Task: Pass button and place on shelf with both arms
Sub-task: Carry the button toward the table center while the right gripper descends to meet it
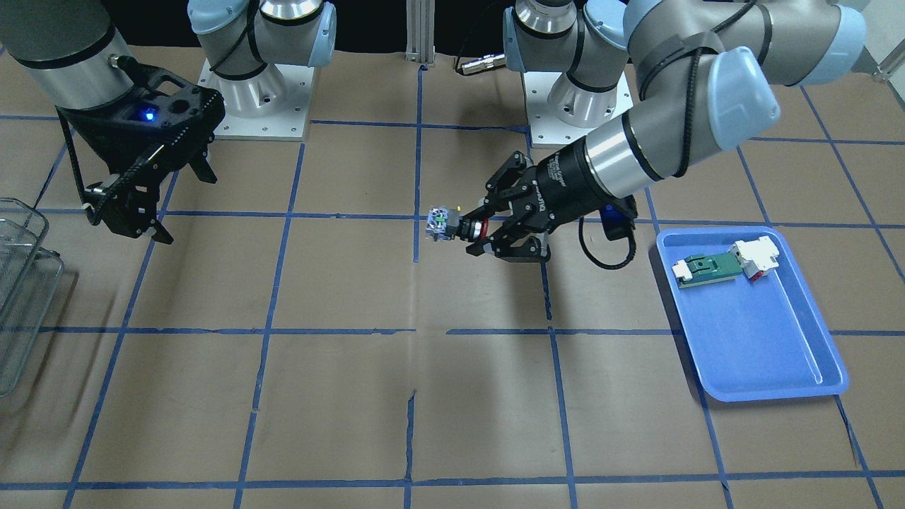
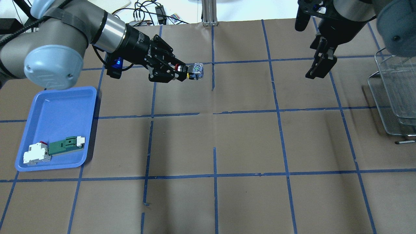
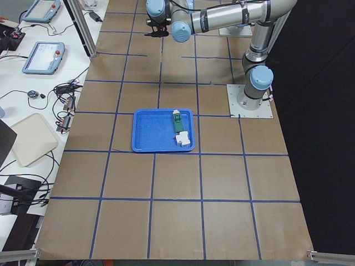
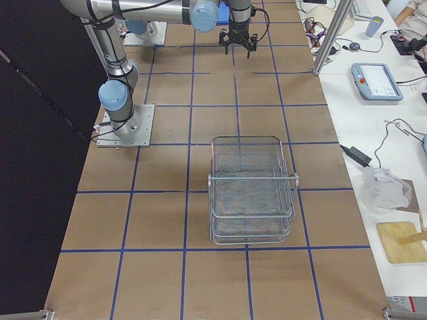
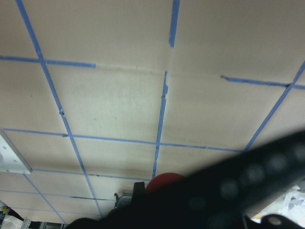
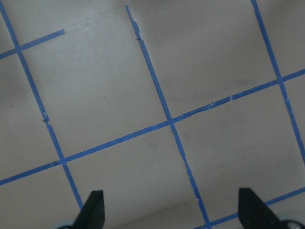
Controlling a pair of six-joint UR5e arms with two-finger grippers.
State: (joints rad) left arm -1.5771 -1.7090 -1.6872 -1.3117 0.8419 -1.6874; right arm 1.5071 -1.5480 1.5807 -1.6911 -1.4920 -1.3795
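Note:
My left gripper (image 2: pixel 183 72) is shut on the button (image 2: pixel 192 71) and holds it above the table near the centre line. It grips the button at the red cap and black collar, and the blue-clear rear block points toward the right arm. In the front view the button (image 1: pixel 442 225) sticks out of that gripper (image 1: pixel 470 233). The left wrist view shows only the red cap (image 5: pixel 164 182) behind a blurred finger. My right gripper (image 2: pixel 320 63) hangs open and empty well to the button's right, also seen in the front view (image 1: pixel 159 201). The right wrist view shows its fingertips (image 6: pixel 93 207) wide apart. The wire shelf (image 2: pixel 395 94) stands at the right edge.
A blue tray (image 2: pixel 55 107) at the front left holds a green-and-white flat part (image 2: pixel 66 145) and a white block with red (image 2: pixel 36 153). The shelf also shows in the front view (image 1: pixel 21 283) and the right side view (image 4: pixel 250 190). Brown paper with blue tape lines covers the table.

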